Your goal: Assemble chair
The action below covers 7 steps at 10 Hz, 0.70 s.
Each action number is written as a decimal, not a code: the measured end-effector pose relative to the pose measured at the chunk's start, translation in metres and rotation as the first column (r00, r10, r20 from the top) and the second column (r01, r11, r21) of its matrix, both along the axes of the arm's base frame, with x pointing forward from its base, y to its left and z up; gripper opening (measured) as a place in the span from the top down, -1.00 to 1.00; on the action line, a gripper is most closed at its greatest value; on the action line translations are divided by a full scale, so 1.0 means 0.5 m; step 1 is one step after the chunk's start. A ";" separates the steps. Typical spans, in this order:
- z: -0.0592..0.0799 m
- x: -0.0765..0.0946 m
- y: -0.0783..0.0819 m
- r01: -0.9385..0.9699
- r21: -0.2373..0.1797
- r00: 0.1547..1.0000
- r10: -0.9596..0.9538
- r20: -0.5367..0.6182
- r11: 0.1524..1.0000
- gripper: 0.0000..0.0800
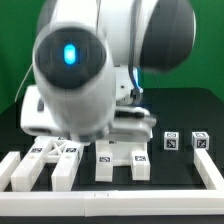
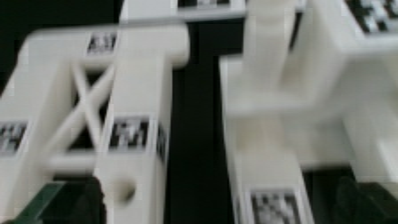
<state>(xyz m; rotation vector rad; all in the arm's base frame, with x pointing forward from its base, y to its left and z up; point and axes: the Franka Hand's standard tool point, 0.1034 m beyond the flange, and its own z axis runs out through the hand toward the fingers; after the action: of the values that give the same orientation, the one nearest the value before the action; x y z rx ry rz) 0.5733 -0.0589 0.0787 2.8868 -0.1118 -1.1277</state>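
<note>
The chair's white tagged pieces lie on the black table. Two long bars [image 1: 52, 163] lie at the exterior view's left. A wider block piece [image 1: 120, 160] is in the middle, and two small cubes [image 1: 171, 141] [image 1: 201, 140] are at the right. The arm's big body hides most of the gripper in that view. Blurred in the wrist view, a cross-braced piece [image 2: 89, 105] and a thicker piece [image 2: 285, 110] lie side by side close below my gripper [image 2: 217, 203]. It is open. Its dark fingertips [image 2: 68, 200] stand wide apart, with nothing held.
Low white border rails run along the exterior view's left [image 1: 14, 168], front [image 1: 110, 202] and right [image 1: 211, 172]. The robot arm [image 1: 80, 60] fills the upper half of that view and hides the table behind it.
</note>
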 end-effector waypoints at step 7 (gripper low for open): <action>0.028 0.046 -0.087 -0.055 0.008 0.890 0.045 0.454 0.998 -0.62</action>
<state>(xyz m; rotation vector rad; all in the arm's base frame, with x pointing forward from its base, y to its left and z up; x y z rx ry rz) 0.5965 -0.1022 0.0926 3.0907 -0.0371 -0.4250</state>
